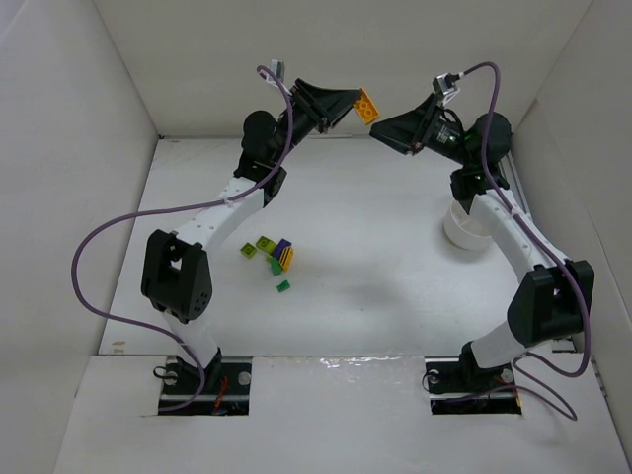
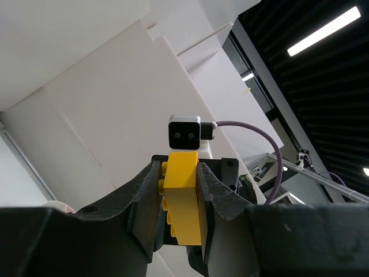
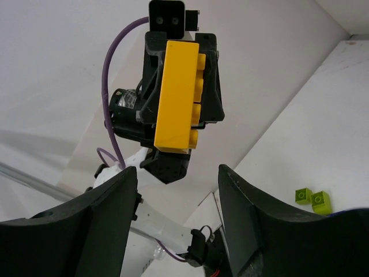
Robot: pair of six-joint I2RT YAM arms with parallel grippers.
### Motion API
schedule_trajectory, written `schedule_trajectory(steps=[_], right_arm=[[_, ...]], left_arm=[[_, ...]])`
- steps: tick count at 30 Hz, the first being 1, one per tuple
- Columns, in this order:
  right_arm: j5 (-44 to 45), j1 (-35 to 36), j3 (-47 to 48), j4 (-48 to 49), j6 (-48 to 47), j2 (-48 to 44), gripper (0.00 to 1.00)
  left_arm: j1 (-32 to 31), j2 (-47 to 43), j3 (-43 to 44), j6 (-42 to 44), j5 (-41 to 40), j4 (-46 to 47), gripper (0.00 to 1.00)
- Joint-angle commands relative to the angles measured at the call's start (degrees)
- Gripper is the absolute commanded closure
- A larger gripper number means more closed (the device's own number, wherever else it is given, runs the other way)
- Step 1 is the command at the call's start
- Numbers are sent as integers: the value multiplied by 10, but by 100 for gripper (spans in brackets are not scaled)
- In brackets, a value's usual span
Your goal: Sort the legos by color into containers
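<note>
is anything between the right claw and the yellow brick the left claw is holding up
Nothing visible. The left claw is shut on the yellow brick, raised off the table; the right claw faces it with jaws open, and the right wrist view shows only open air between them.

We count two arms: left arm (image 1: pixel 212 222), right arm (image 1: pixel 518 247); one white bowl (image 1: pixel 456 235) at the right; one yellow-orange brick (image 1: pixel 367 104) top centre; roughly five small bricks (image 1: pixel 272 255) left of centre.
</note>
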Motion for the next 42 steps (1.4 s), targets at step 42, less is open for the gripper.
schedule_trajectory(steps=[42], right_arm=[[6, 5, 70, 64, -37, 39, 73]], left_arm=[[-10, -19, -8, 2, 14, 25, 97]])
